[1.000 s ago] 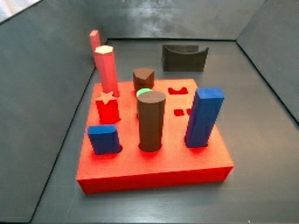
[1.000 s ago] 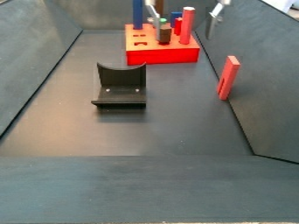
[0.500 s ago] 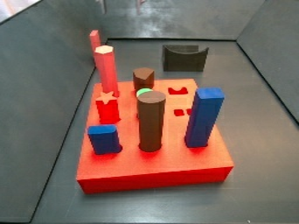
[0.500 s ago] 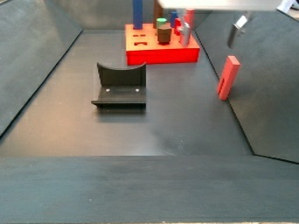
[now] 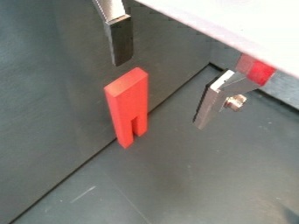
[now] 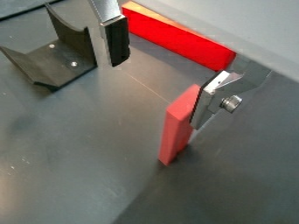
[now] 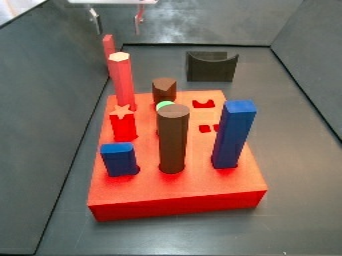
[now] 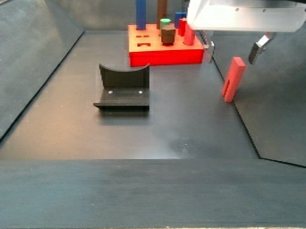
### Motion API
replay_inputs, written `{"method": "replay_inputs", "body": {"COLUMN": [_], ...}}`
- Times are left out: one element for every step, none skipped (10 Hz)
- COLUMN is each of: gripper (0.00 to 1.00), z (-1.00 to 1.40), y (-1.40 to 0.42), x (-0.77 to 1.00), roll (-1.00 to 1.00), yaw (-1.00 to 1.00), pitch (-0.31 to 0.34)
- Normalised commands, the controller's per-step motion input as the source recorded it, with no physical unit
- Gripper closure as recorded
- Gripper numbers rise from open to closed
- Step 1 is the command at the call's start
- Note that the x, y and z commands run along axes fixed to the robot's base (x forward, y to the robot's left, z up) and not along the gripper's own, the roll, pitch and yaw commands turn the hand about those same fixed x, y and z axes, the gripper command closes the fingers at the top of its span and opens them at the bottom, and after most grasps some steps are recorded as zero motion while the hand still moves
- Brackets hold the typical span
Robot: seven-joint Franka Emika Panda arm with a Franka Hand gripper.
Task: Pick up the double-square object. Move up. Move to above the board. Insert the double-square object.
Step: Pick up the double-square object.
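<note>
Nearest in a side view: dark arched block (image 8: pixel 122 88) on the floor, well apart from everything else. Beyond it, the double-square object (image 8: pixel 234 79) stands upright on the floor by the wall, w/ the gripper (image 8: pixel 231 45) hanging just above it. Fingers spread wide, nothing between them; in a wrist view the bar (image 5: pixel 126 108) sits below the dark pad, touching neither the pad (image 5: pixel 121 40) nor the silver finger (image 5: pixel 216 94). In another wrist view the bar (image 6: pixel 179 125) is just beside one finger (image 6: pixel 218 98); contact can't be told.

Farthest that side: the board (image 8: pixel 165 55), pegs standing in its holes, tops partly cut off by the gripper body.

Opposite side view: board (image 7: pixel 177 198) is nearest, holding blue (image 7: pixel 233 134), dark brown (image 7: pixel 173 139) & salmon hexagonal (image 7: pixel 120 81) pegs; some holes open. Bar (image 7: pixel 108 46) behind, lower part hidden; gripper (image 7: pixel 115 19) mostly cut off at frame top.
</note>
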Motion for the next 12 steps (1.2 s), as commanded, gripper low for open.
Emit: {"method": "replay_inputs", "body": {"gripper": [0.00,0.00,0.00,0.00,0.00,0.00,0.00,0.00,0.00,0.00,0.00,0.00], "z": [-0.01,-0.24,-0.47,-0.68,-0.67,-0.70,0.00,0.00,-0.09,-0.31,-0.01,0.00], "y": [-0.08,-0.11,-0.20,-0.23,-0.16,-0.09,0.08,0.00,0.06,0.03,0.00,0.00], "x": [-0.06,-0.01,-0.05,0.00,0.00,0.12,0.00,0.00,0.00,0.06,0.00,0.00], "roll": [0.03,0.04,0.08,0.15,0.13,0.10,-0.05,0.01,0.00,0.01,0.00,0.00], "yaw": [0.00,0.00,0.00,0.00,0.00,0.00,0.00,0.00,0.04,0.17,0.02,0.00], "pitch": [0.000,0.000,0.000,0.024,0.043,0.099,0.000,0.000,0.000,0.013,0.000,0.000]}}
